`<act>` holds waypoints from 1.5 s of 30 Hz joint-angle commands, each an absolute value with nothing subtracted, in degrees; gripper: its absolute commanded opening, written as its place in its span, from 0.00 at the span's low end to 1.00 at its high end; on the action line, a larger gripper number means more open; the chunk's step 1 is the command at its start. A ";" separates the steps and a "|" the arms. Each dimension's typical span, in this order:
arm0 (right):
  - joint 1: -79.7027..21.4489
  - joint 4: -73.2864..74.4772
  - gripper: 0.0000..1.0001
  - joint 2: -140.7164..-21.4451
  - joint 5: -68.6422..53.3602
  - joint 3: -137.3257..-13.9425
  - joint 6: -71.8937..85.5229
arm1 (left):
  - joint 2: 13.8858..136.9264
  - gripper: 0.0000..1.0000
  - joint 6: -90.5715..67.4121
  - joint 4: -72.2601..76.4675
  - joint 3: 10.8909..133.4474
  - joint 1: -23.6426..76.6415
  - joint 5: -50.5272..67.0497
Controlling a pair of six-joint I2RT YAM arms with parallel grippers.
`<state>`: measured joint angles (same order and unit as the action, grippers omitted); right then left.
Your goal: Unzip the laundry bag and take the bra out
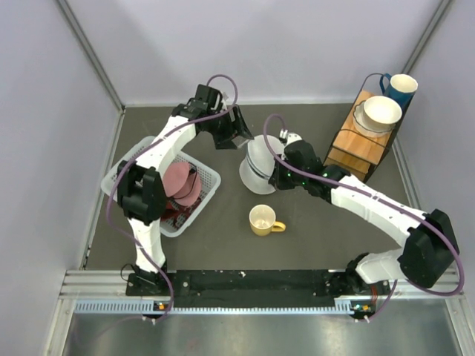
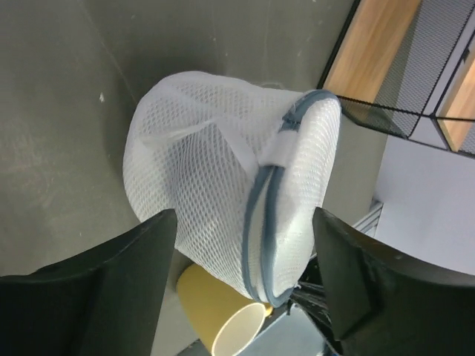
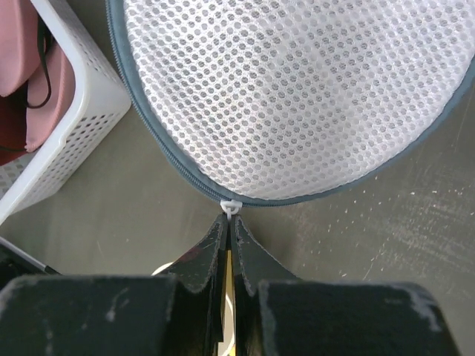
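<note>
The laundry bag (image 1: 257, 165) is a white mesh pod with a grey-blue zipper band, standing on edge in the middle of the table. It takes up the middle of the left wrist view (image 2: 215, 170) and the upper part of the right wrist view (image 3: 297, 89). My left gripper (image 1: 239, 135) is open just behind the bag, with its fingers on either side of the pod (image 2: 243, 222) and apart from it. My right gripper (image 1: 273, 176) is shut on the small white zipper pull (image 3: 231, 207) at the bag's rim. No bra shows through the mesh.
A white lattice basket (image 1: 202, 199) holding pink and dark red fabric pieces stands to the left, also in the right wrist view (image 3: 82, 111). A yellow mug (image 1: 263, 219) lies in front of the bag. At the right, a wire and wood rack (image 1: 356, 148) holds a white bowl (image 1: 381, 111) and a blue mug (image 1: 402, 87).
</note>
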<state>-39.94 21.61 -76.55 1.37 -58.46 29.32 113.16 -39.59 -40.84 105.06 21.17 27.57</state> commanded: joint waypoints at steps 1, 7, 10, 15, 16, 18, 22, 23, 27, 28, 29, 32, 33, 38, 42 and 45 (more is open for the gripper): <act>-40.96 22.41 0.00 -77.17 1.40 -62.05 31.02 | 104.79 0.88 -37.25 -44.92 104.52 22.24 23.21; -40.96 21.80 0.00 -78.05 1.93 -62.84 31.11 | 90.62 0.87 -47.62 -31.48 80.70 23.46 26.10; -40.96 21.80 0.00 -78.66 1.50 -62.93 30.94 | 90.26 0.85 -49.30 -29.98 78.05 26.01 27.42; -41.04 21.80 0.00 -79.10 1.14 -62.75 30.94 | 92.98 0.83 -52.20 -26.11 76.47 29.70 28.74; -40.96 21.80 0.00 -79.10 1.06 -62.67 30.94 | 93.25 0.83 -52.82 -25.93 76.12 29.88 28.65; -40.96 21.80 0.00 -79.01 1.14 -62.49 31.02 | 92.73 0.82 -53.61 -25.84 75.33 29.97 28.13; -40.96 21.80 0.00 -79.01 1.23 -61.88 31.20 | 87.38 0.80 -55.54 -26.19 72.34 29.97 24.53; -41.04 21.71 0.00 -78.93 1.32 -61.79 31.38 | 85.88 0.79 -55.72 -26.80 71.20 29.97 22.26; -40.96 21.62 0.00 -78.84 1.23 -61.61 31.29 | 78.42 0.67 -58.00 -27.78 66.47 30.06 16.54; -40.96 21.62 0.00 -78.84 1.32 -61.61 31.12 | 78.05 0.67 -59.40 -26.73 65.49 30.06 16.52; -40.96 21.71 0.00 -78.75 1.32 -61.61 31.29 | 77.96 0.68 -59.85 -26.20 64.78 30.06 16.87; -40.96 21.53 0.00 -78.66 1.05 -61.70 31.29 | 80.76 0.73 -60.73 -24.01 64.25 30.06 19.77; -41.04 21.62 0.00 -78.58 0.97 -61.61 31.29 | 82.42 0.73 -60.91 -23.39 64.25 30.32 20.21; -40.96 21.53 0.00 -77.78 1.14 -60.91 31.11 | 86.83 0.75 -60.82 -21.44 66.53 30.41 21.01; -40.87 21.53 0.00 -77.78 0.70 -60.47 30.94 | 90.17 0.75 -61.52 -20.04 67.23 30.59 21.53; -40.96 21.53 0.00 -77.78 0.79 -60.38 31.20 | 92.81 0.60 -61.09 -20.04 68.73 30.76 20.48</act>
